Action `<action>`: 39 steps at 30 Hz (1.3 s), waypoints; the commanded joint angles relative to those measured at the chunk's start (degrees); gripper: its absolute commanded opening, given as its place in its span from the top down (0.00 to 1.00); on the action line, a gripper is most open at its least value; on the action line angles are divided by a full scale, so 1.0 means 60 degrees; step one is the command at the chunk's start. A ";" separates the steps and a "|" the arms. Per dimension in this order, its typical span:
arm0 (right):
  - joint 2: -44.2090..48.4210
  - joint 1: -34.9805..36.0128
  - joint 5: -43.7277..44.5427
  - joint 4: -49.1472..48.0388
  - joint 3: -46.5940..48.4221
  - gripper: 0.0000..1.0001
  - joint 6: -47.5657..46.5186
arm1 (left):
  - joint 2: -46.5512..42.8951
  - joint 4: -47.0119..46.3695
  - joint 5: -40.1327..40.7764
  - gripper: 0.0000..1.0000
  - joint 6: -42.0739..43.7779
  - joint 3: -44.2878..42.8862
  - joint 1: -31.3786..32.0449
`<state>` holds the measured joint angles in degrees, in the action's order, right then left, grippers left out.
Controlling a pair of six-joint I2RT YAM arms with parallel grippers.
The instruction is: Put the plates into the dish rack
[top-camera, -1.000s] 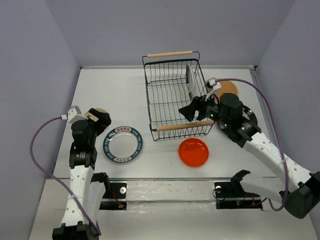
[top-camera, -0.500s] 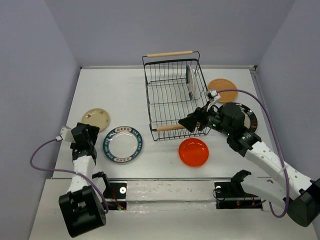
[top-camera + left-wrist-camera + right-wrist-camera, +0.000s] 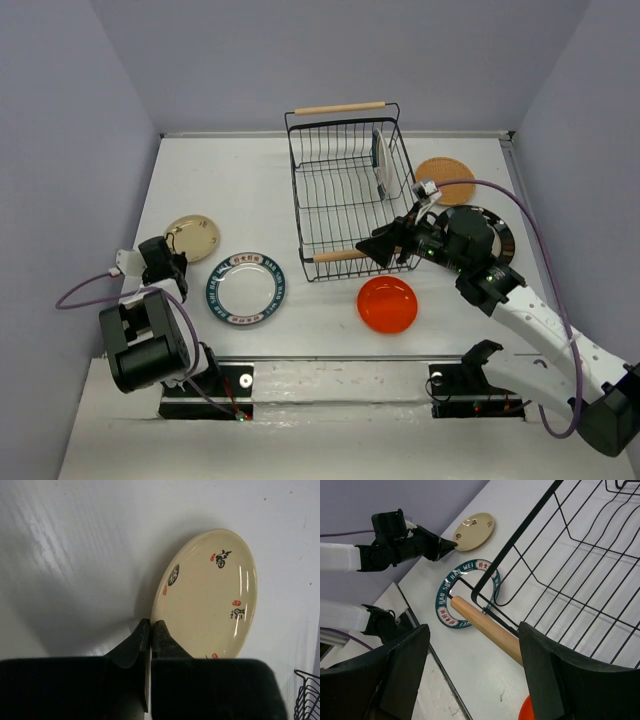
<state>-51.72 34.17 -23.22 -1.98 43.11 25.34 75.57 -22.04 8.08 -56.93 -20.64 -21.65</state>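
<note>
The black wire dish rack (image 3: 340, 107) stands mid-table, with one green-rimmed white plate (image 3: 380, 160) upright in its right end. Flat on the table lie a beige plate (image 3: 192, 238) (image 3: 210, 595), a green-rimmed plate (image 3: 245, 288) (image 3: 445, 605), an orange-red plate (image 3: 387, 304), a tan woven plate (image 3: 446, 178) and a black-rimmed plate (image 3: 497, 228), the last partly under the right arm. My left gripper (image 3: 168, 262) (image 3: 151, 625) is shut, its tips at the beige plate's near rim with the rim pinched between them. My right gripper (image 3: 385, 245) (image 3: 474, 630) hangs open above the rack's near wooden handle (image 3: 490, 630).
The left arm is folded back near its base (image 3: 140, 340). Grey walls close in the table on three sides. A purple cable (image 3: 530, 190) loops over the right arm, above the woven and black-rimmed plates.
The left arm drew back toward its base and its gripper closed, uncovering the beige plate. The right gripper moved a little toward the rack's near handle, still open.
</note>
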 commanded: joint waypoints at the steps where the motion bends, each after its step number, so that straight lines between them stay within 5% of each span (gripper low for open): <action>1: -0.0007 0.0061 -0.0158 -0.0520 0.0095 0.23 0.0083 | 0.0193 -0.0325 0.0221 0.94 0.0274 -0.0397 -0.0054; 10: -0.0314 0.0061 -0.0260 -0.0388 0.0651 0.18 0.0141 | -0.3008 -0.0208 -0.0071 0.95 0.0653 -0.0367 -0.0098; 19: -0.1571 0.0294 -0.0509 -0.0974 0.1878 0.17 0.0756 | -0.6584 0.0319 -0.3199 0.94 0.1942 -0.0442 -0.0054; 26: -0.3154 0.1012 -0.0276 -0.1077 0.3374 0.14 0.0450 | -0.6984 -0.0398 -0.7083 0.94 0.2205 -0.0338 0.0034; 35: -0.5936 0.2024 0.0032 -0.0564 0.5675 0.12 -0.0503 | -0.6970 -0.0633 -0.9020 0.94 0.3115 -0.1114 0.1468; 39: -0.6261 0.2024 0.1420 -0.0257 0.5925 0.10 -0.0620 | -0.6882 -0.0647 -0.9314 0.94 0.3423 -0.1378 0.2113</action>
<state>-88.75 46.30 -22.06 -4.23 75.64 23.99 34.33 -21.26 -41.54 -38.98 -24.60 -11.77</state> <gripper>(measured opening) 0.894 0.098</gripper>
